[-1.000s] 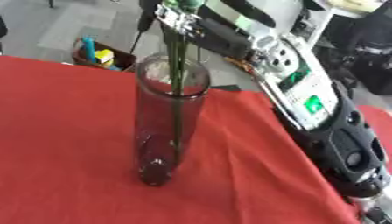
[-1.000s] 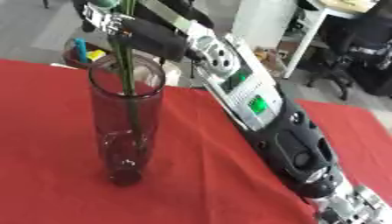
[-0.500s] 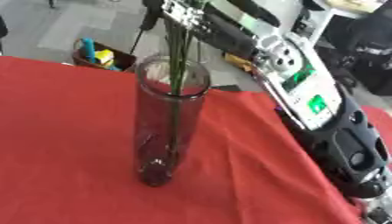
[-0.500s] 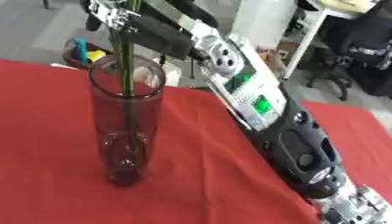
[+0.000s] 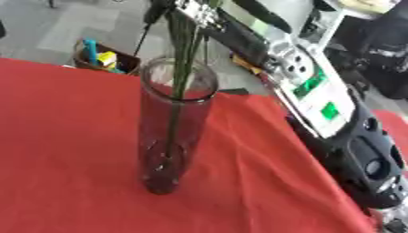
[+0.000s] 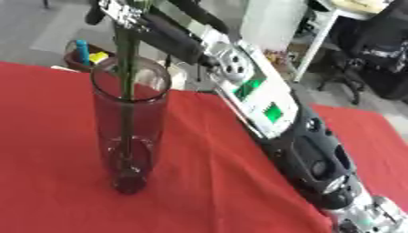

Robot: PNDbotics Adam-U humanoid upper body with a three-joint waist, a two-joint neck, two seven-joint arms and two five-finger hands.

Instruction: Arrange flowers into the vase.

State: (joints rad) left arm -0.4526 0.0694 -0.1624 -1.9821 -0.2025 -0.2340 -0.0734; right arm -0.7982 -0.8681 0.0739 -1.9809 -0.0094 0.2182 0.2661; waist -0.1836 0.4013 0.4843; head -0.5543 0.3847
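A tall clear glass vase (image 5: 174, 132) stands upright on the red tablecloth (image 5: 63, 150), left of centre. Several green flower stems (image 5: 181, 59) run down through its mouth and reach deep inside it. My right arm (image 6: 271, 109) stretches from the lower right corner up over the vase. At the top edge, directly above the vase mouth, my right hand (image 6: 119, 10) is shut on the upper part of the stems. The flower heads are cut off by the picture's top edge. No left hand shows in either view.
Beyond the table's far edge, a small box of colourful items (image 5: 99, 59) sits on the floor at the back left. A black chair (image 6: 382, 50) and white furniture (image 6: 267, 18) stand at the back right. Red cloth spreads left of and in front of the vase.
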